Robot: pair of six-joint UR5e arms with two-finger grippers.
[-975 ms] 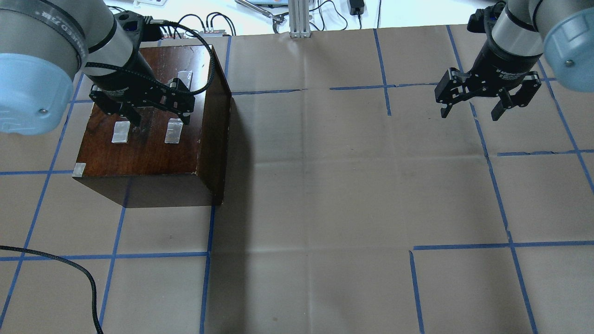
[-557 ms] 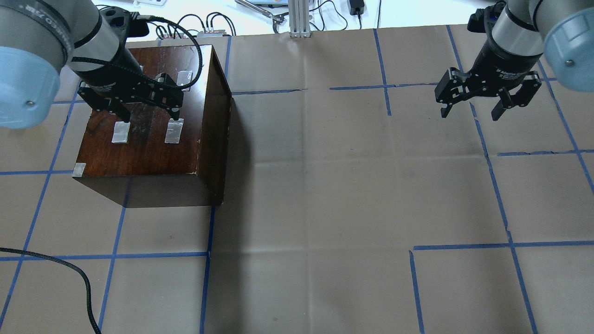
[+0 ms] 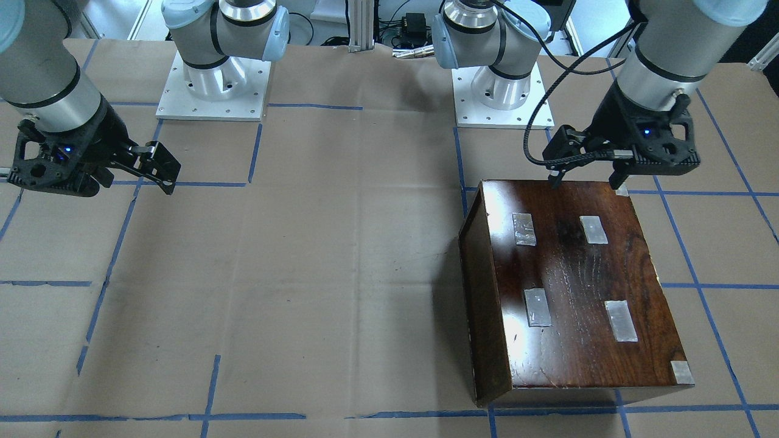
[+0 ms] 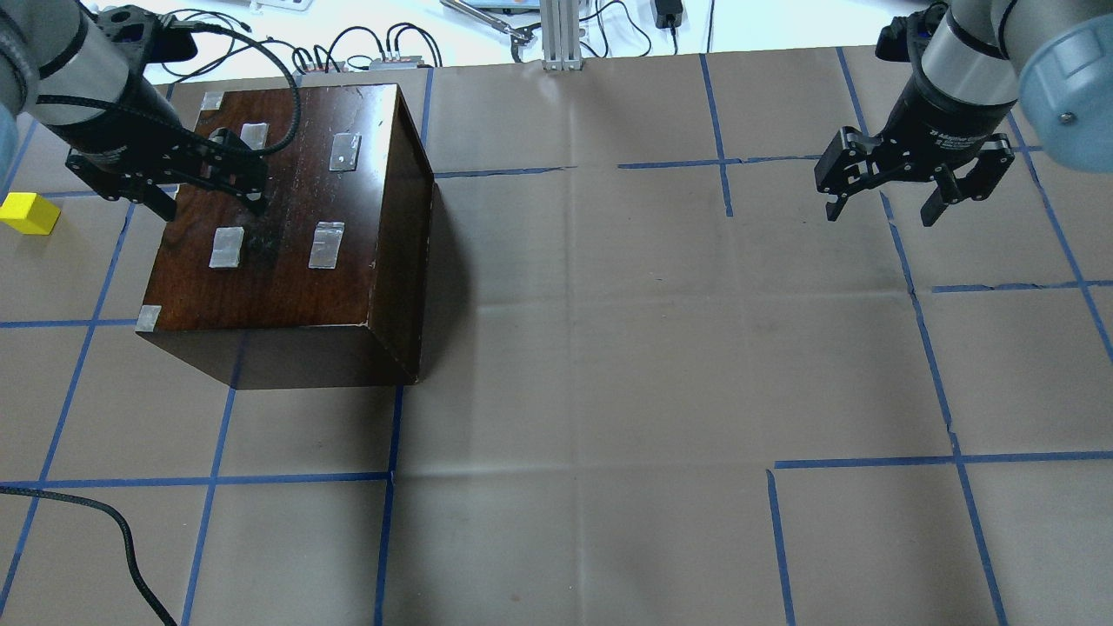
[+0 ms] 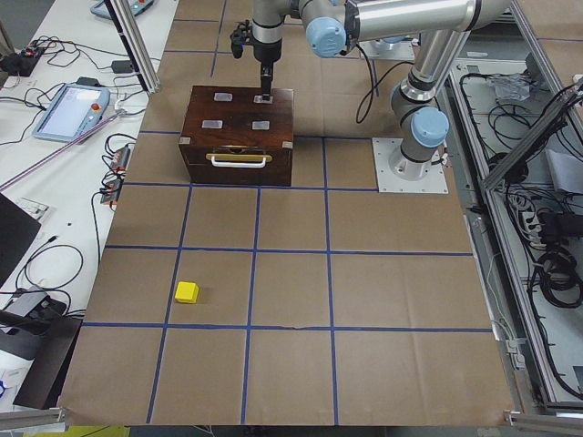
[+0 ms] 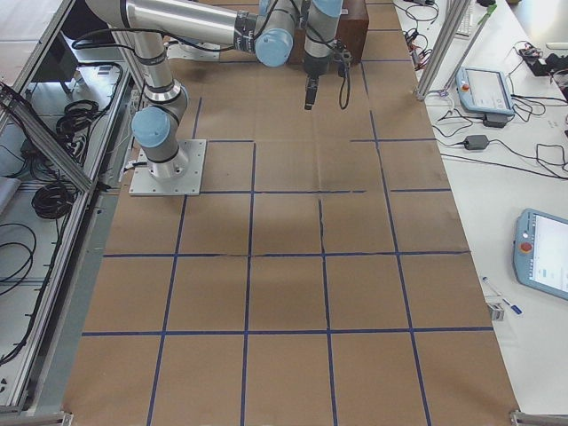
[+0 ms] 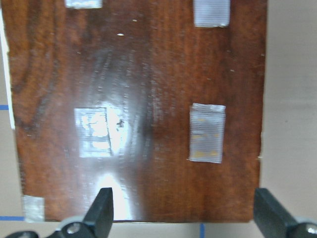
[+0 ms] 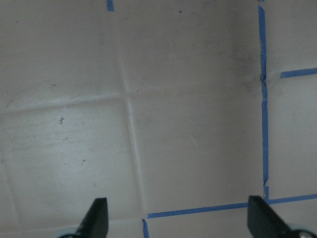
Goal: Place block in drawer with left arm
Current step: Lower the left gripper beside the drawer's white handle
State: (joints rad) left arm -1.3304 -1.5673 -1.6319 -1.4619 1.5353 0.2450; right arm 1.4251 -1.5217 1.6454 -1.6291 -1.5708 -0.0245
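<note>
Exterior front-facing view: the left end effector (image 3: 583, 181) hangs over the robot-side edge of the box (image 3: 578, 292), spread wide and holding nothing. Overhead view: the block (image 4: 29, 214) lies on the surface (image 4: 609, 348), off to the box's left; the right end effector (image 4: 882, 213) hangs open and empty. Exterior left view: the block sits well apart from the box, and the drawer (image 5: 239, 162) looks closed. Small and rigid, the block is probably light, and its flat opposite faces suit a pinch. Left wrist view: the fingers (image 7: 101, 213) frame only the box top.

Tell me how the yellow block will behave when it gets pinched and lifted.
The block looks like a rigid cube with flat faces, so it should sit still rather than roll. It is far smaller than the wooden box, so probably light. Parallel sides should suit a two-finger pinch.
</note>
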